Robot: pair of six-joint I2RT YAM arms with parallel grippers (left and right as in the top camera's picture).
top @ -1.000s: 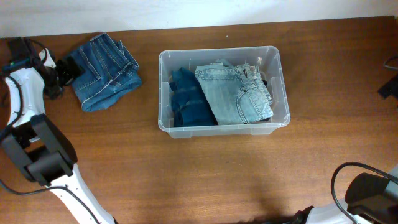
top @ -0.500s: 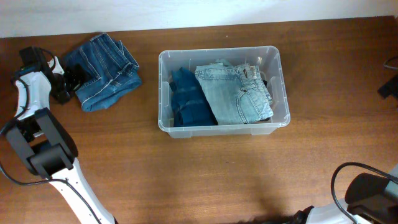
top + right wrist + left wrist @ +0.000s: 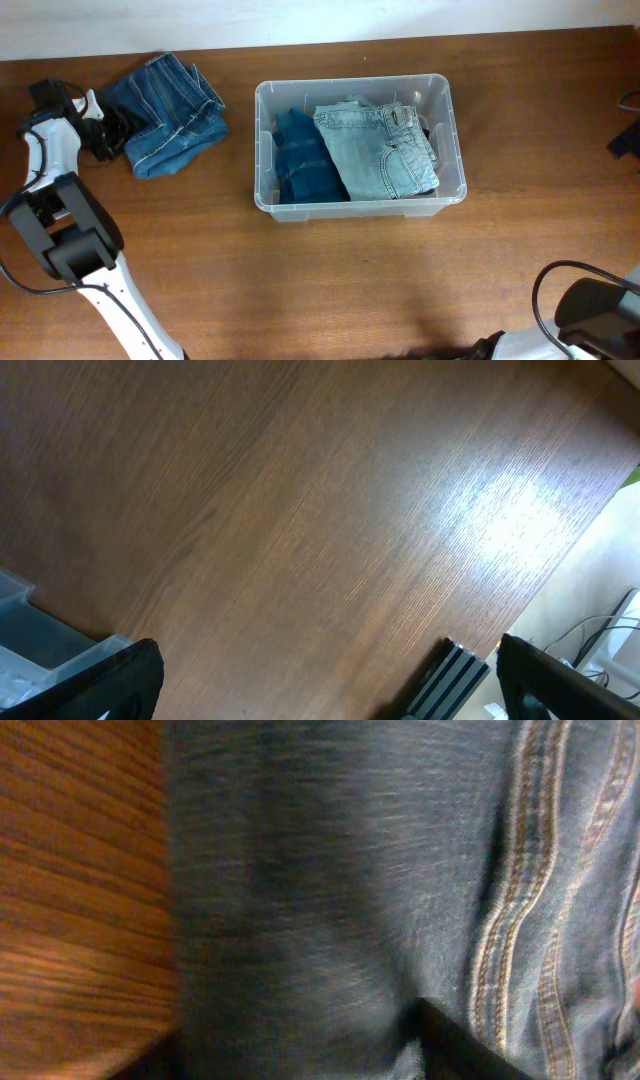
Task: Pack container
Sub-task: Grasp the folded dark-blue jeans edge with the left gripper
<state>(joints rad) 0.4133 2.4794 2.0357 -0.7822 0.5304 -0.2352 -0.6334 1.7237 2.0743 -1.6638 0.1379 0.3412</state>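
Now, container [image 3: 262, 150]: we see it mid-table, well to the right of the left gripper, already holding clothes and with no lid on it.
Contents: dark blue denim [image 3: 300, 165] fills its left part and pale jeans [image 3: 385, 150] its right part, lying partly over the dark pile.
Loose piece: folded jeans [image 3: 165, 115] lie on the table [image 3: 330, 280] at far left, apart from the container.
Left gripper [image 3: 105, 135]: it is at the left edge of the folded jeans. Its wrist view is filled with blurred denim and stitched seams, and we cannot tell whether the jaws are pinching the cloth or only around it.
Right gripper [image 3: 325, 660]: jaws are spread wide over bare wood, holding nothing, and a corner of the container shows at the lower left of its view.
Handling, container: we judge it light, stiff-walled and smooth, so it may slide if pushed; the rolled rim is the place to hold it.
Handling, denim: we judge it soft, floppy and fairly heavy for cloth, not fragile. A pinch through several folded layers near an edge should lift it, though it may unfold.
Writing: we can read no brand, label or text in any view.
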